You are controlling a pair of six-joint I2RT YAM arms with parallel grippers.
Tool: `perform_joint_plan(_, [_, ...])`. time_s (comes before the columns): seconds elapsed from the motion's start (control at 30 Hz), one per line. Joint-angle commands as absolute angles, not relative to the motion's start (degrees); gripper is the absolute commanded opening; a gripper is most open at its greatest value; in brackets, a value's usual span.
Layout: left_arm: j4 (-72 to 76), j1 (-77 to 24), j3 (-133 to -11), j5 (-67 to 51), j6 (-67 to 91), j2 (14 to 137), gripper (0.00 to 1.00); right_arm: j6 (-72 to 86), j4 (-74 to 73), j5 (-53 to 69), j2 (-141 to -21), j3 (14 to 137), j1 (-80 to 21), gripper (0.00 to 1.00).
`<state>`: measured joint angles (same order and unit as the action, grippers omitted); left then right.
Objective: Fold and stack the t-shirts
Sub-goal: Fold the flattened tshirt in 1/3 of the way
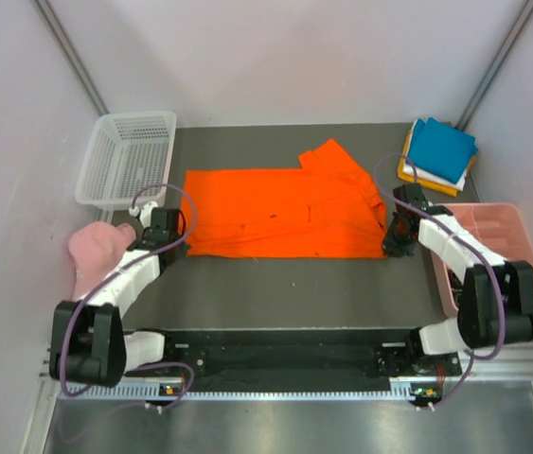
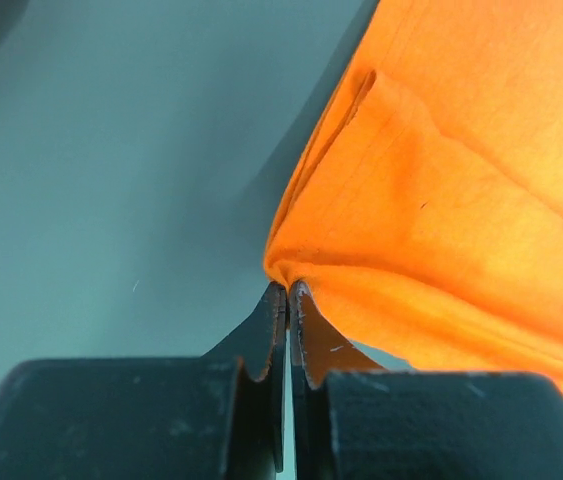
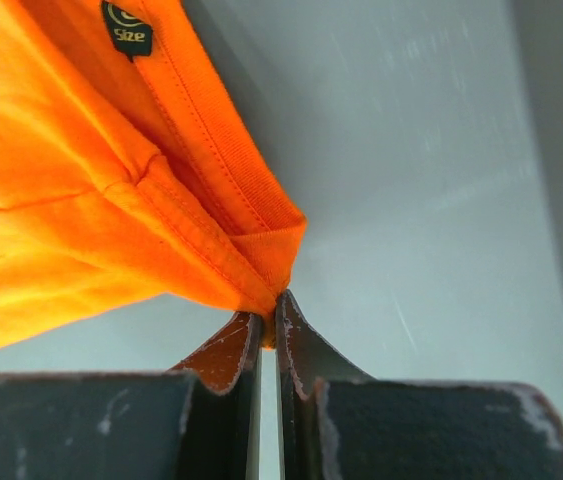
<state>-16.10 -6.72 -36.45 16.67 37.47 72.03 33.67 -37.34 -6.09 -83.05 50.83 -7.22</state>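
- The work surface is a dark grey matte table [image 1: 275, 284], boxed in by plain pale walls with metal struts running up the far corners.
- A white plastic mesh basket [image 1: 126, 158] stands at the far left. A shallow pink tray [image 1: 522, 236] sits at the right edge, and a pale pink cap [image 1: 96, 248] lies by the left arm.
- The orange t-shirt [image 1: 285, 213] lies spread mid-table as a wide, soft rectangle, with one sleeve flap turned up at its far right.
- The left gripper [image 2: 288, 292] has its fingers pinched together on a hemmed fold at the shirt's near-left corner.
- The right gripper [image 3: 270, 305] is likewise clamped on the ribbed, stitched collar edge at the near-right corner, close to a small dark size label [image 3: 126, 30].
- At the far right sits a squared stack of folded shirts. The teal blue shirt [image 1: 443, 148] is on top, with the white shirt [image 1: 436, 174] and the amber yellow shirt [image 1: 405, 168] showing as edges beneath it.
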Motion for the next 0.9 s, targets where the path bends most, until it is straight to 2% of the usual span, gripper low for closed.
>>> perform_joint_plan(0.0, [-23.81, -6.5, -34.55, 16.52, 40.6, 64.18, 0.0, 36.56, -43.23, -5.8, -74.72, 47.65, -8.7, 0.0])
perform_joint_plan(0.23, [-34.0, -6.59, -33.22, 14.33, 42.62, 50.47, 0.0, 39.2, -50.43, -5.01, -64.7, 44.74, -11.25, 0.0])
perform_joint_plan(0.5, [-43.49, -16.08, -35.94, 20.38, 51.67, 46.32, 0.0, 42.71, -58.18, -5.27, -52.58, 42.28, -12.3, 0.0])
perform_joint_plan(0.8, [-50.44, -17.4, -36.47, 27.86, 59.84, 41.22, 0.0, 44.91, -59.68, -6.95, -51.33, 42.01, -12.3, 0.0])
perform_joint_plan(0.87, [-51.59, -17.4, -36.74, 29.52, 60.99, 40.43, 0.0, 44.91, -59.5, -6.77, -51.59, 42.19, -12.3, 0.03])
